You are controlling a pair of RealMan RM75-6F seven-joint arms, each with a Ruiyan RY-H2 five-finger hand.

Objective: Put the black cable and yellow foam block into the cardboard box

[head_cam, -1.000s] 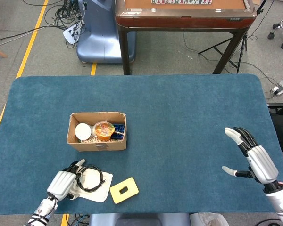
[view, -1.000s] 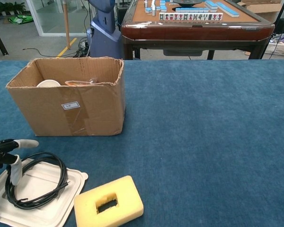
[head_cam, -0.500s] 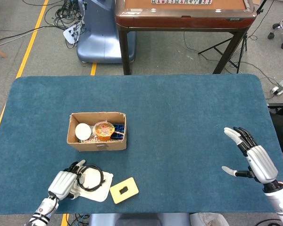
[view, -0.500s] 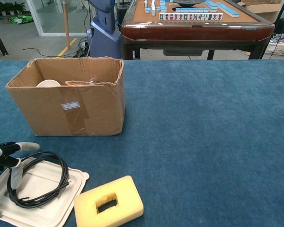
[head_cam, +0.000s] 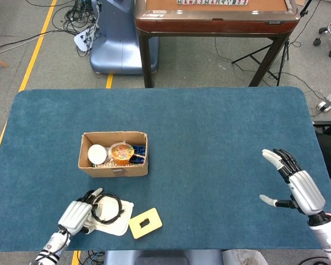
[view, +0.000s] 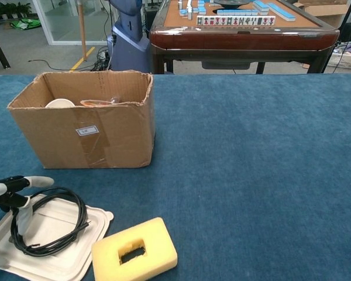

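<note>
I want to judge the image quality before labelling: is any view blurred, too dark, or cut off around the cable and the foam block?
Head view: even light, soft shadows, sharp throughout; the black cable and yellow foam block show whole. Chest view: also sharp and bright, but the left hand is cropped by the left edge, and the white tray under the cable runs off the bottom edge.

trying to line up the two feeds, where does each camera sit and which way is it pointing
Head view: high above the near edge, looking steeply down on the whole blue table; shows the left hand and the open right hand.
Chest view: low at the near edge, looking slantwise down across the table to the room behind; only left fingers show.
Both share the cardboard box, black cable, white tray and yellow foam block.
</note>
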